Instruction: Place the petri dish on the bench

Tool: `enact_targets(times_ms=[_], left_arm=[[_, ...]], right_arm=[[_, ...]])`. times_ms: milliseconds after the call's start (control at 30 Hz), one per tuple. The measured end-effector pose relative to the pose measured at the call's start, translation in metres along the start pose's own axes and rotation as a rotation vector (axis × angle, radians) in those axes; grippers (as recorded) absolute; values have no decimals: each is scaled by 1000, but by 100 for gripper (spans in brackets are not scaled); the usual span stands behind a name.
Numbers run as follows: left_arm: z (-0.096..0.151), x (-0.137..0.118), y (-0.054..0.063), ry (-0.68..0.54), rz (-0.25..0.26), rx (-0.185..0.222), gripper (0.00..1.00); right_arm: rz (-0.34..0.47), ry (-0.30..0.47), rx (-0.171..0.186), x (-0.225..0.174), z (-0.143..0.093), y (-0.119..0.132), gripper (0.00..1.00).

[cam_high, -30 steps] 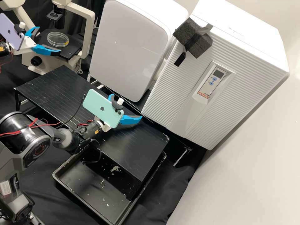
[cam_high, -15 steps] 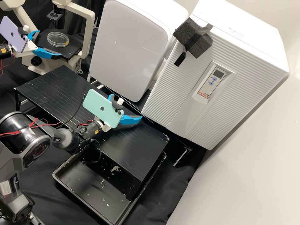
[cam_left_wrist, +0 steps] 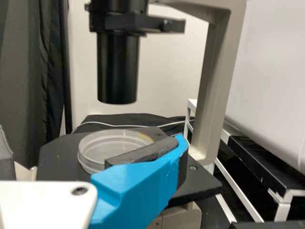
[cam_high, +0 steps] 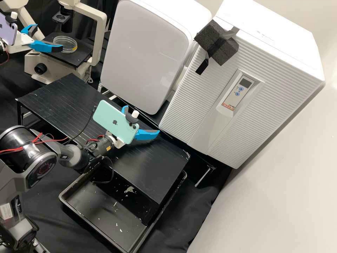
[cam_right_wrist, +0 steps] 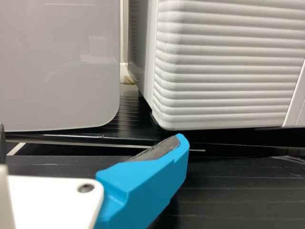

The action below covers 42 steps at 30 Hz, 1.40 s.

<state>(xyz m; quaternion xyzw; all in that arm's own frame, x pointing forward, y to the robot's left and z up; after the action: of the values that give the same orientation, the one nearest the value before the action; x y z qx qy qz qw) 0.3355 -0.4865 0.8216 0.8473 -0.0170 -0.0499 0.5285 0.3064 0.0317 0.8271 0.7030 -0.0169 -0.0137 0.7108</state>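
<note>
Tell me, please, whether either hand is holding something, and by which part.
Nothing: left hand and right hand are open; the petri dish rests on a stage.

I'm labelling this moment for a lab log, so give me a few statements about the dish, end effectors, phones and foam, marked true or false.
1. The petri dish rests on the microscope's stage. True.
2. The left end effector is clamped shut on the petri dish. False: the left end effector is open.
3. The right end effector is above the black bench. True.
4. The green phone is mounted by the left end effector. False: the green phone is by the right end effector.
5. Dark foam is on the ribbed white cabinet. True.
</note>
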Motion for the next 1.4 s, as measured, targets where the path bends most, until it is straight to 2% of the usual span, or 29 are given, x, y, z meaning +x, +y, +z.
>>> enact_targets(times_ms=[167,333,567,800,1167,1233,1400], left_arm=[[0,2,-1,1,-4,2,100],[5,11,-8,-2,-16,-3,100],[8,22,-21,24,-73,35,100],[8,30,-27,89,-71,64,100],[15,39,-36,83,-44,69,100],[15,40,-38,78,-48,52,100],[15,46,-43,66,-59,43,100]], right_arm=[[0,0,0,0,0,0,100],[0,0,0,0,0,0,100],[0,0,0,0,0,0,100],[0,0,0,0,0,0,100],[0,0,0,0,0,0,100],[0,0,0,0,0,0,100],[0,0,0,0,0,0,100]])
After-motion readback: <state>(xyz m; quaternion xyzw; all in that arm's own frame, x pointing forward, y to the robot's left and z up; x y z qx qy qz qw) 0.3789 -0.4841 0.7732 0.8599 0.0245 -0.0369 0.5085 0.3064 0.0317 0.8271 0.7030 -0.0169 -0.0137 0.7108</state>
